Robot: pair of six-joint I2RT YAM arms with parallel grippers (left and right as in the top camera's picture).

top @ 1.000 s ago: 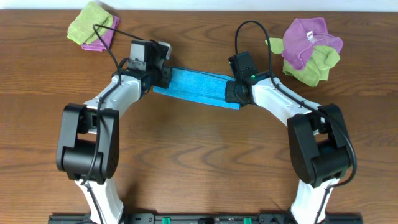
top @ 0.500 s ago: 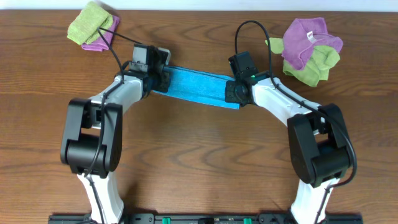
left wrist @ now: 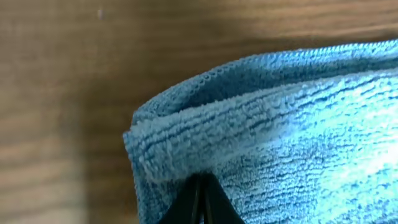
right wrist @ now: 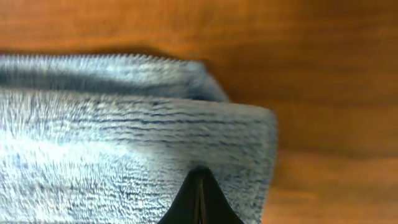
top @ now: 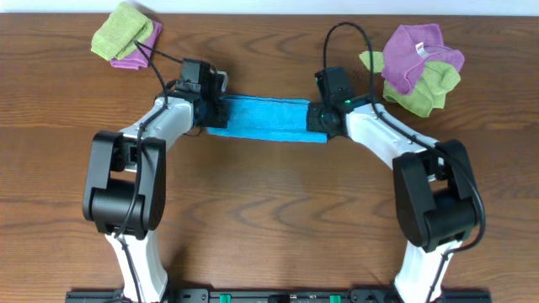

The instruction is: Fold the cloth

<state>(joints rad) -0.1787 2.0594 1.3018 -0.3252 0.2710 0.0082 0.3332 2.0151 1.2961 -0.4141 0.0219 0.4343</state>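
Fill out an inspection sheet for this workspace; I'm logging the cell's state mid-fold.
Surface: brown wooden table, no spills seen.
Job's things: blue cloth, a folded strip stretched between the two pincers.
Clutter: left pile, a light green cloth over a purple one, far left; right pile, a purple cloth over a light green one, far right; both lie apart from the blue cloth.
Pincers: left pincer shut on the strip's left end; right pincer shut on its right end.
Cables: left cable crosses the left pile; right cable loops above the right arm.
Surroundings: pale strip beyond the far edge; nothing else seen.
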